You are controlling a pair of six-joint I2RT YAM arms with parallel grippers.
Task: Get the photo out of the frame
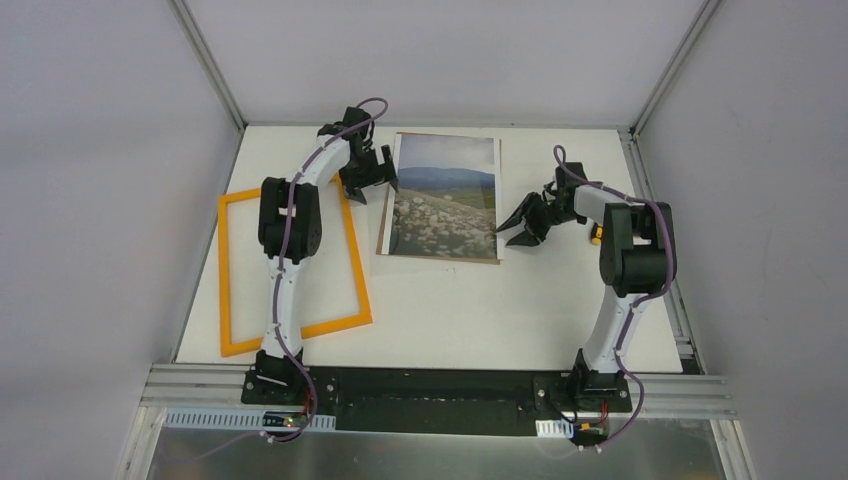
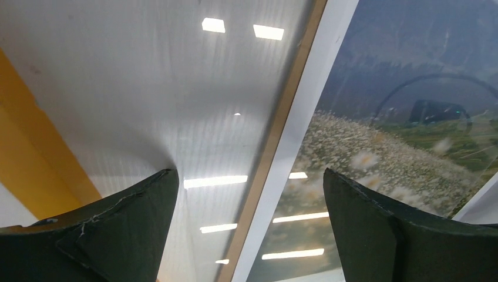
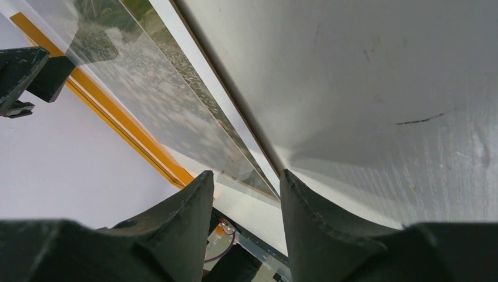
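Two robot arms work over a white surface (image 1: 450, 310), with the photo (image 1: 445, 195), a print of cloudy sky, blue hills and flowered meadow, lying flat at the far middle, clear of the frame (image 1: 227, 280). The orange frame lies well apart to the left, under the left arm, with bare surface showing through its opening. A thin edge of a brown board (image 2: 281, 120) shows along the print's left and near sides, just outside its white border.

The left pincer (image 1: 375, 185) hangs over the photo's left edge near its far corner. Its fingers are spread wide and hold nothing. In the left wrist view, the white border and brown strip run up between them.

The right pincer (image 1: 507, 232) sits at the photo's right edge, near the lower corner. In the right wrist view its fingers stand a narrow gap apart, with the corner of a clear sheet (image 3: 147, 88) over the print lying in that gap. The pictures do not show whether the fingers press on it.
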